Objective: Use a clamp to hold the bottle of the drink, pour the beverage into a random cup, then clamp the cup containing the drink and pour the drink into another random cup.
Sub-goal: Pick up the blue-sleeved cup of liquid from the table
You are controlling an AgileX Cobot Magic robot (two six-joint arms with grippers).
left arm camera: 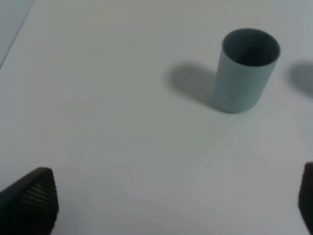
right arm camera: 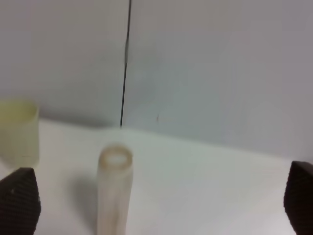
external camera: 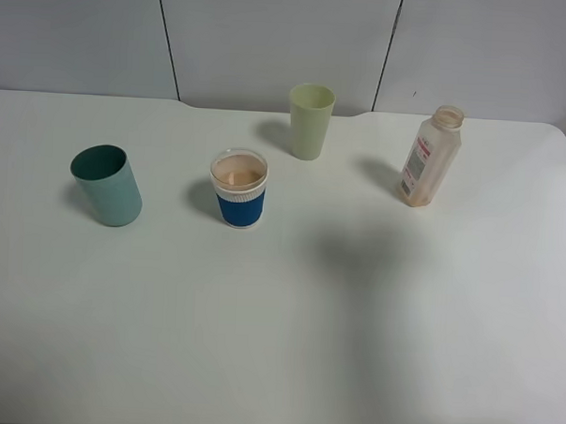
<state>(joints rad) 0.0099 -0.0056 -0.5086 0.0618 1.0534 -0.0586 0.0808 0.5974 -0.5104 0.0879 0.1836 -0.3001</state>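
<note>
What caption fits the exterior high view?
Teal cup, blue-banded cup holding tan drink, pale green tumbler and bottle stand apart on the white table.

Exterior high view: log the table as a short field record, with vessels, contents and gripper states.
bottle: upright, uncapped, far right
blue-band cup: centre, holds tan drink
tumbler: upright, further back, between blue-band cup and bottle, no drink visible
teal cup: far left, no drink visible
left gripper: open, holding nothing
right gripper: open, facing bottle
</note>
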